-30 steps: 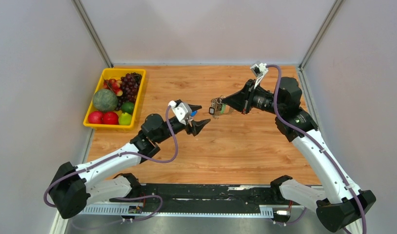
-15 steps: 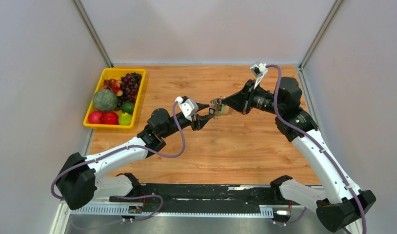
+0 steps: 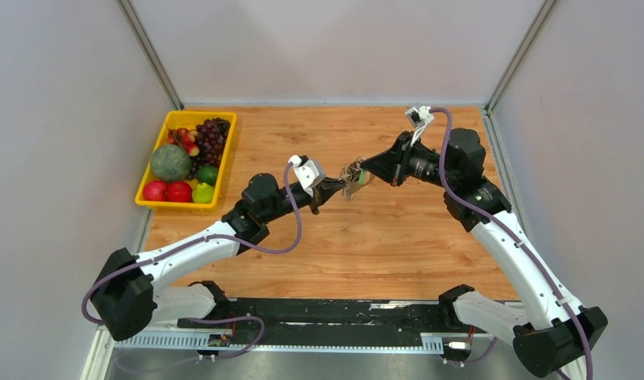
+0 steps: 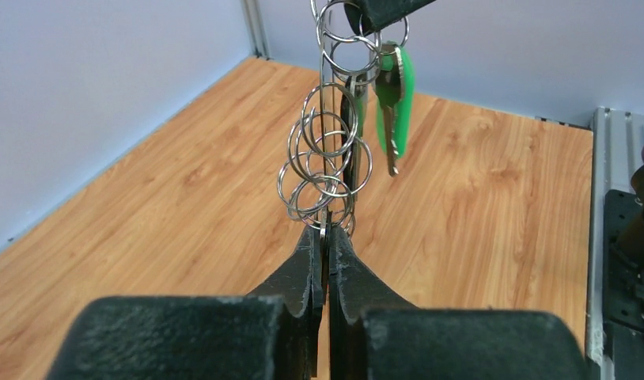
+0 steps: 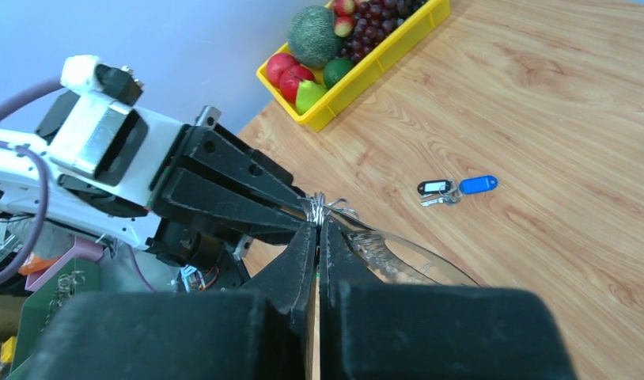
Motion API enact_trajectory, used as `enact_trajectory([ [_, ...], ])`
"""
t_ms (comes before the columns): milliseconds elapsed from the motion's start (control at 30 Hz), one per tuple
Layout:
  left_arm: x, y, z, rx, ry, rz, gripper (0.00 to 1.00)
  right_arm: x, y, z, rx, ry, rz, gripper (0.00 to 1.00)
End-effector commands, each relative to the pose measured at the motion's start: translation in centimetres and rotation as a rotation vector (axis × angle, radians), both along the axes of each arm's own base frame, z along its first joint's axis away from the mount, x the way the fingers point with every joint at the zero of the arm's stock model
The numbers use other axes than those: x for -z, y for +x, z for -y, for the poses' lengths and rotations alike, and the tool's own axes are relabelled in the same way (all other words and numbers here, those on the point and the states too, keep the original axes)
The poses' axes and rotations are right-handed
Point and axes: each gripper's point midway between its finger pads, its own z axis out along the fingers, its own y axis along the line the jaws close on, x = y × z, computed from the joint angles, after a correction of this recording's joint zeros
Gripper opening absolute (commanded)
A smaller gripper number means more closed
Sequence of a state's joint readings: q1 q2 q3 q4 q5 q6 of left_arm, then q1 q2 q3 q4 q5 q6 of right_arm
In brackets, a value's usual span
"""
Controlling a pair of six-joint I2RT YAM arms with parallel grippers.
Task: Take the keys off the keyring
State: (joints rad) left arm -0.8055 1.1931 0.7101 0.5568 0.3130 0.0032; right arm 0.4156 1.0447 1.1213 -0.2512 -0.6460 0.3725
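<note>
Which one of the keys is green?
The green key is the one dangling in the air from the chain of silver rings. The keys lying on the table have a blue tag and a black tag.

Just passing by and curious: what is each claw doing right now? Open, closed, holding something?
Left gripper: closed, pinching the lower end of the keyring.
Right gripper: closed, holding the keyring's upper end.

Robot lab cell: grey partition walls [image 3: 335,47], wooden bench [image 3: 382,245].
</note>
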Motion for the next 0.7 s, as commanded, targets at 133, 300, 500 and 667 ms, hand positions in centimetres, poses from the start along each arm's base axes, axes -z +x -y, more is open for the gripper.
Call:
enact_trajectory([
  [133,-4.0,-2.1,-1.4,0.012,-0.044,-0.063,0.00,2.2,1.3,1.0,0.099,-0.038,0.022,0.00],
  [300,-2.8,-3.3,-2.3,0.010,0.028,-0.192,0.00,4.9,1.3,1.3,0.107,-0.074,-0.010,0.00],
  [500,-2.8,-4.1,-3.0,-0.003,0.101,-0.323,0.00,7.3,0.7,1.3,0.085,-0.105,-0.039,0.00],
  [667,-3.2,-4.9,-3.3,0.005,0.148,-0.407,0.00,8.6,-0.2,1.4,0.053,-0.119,-0.043,0.18],
])
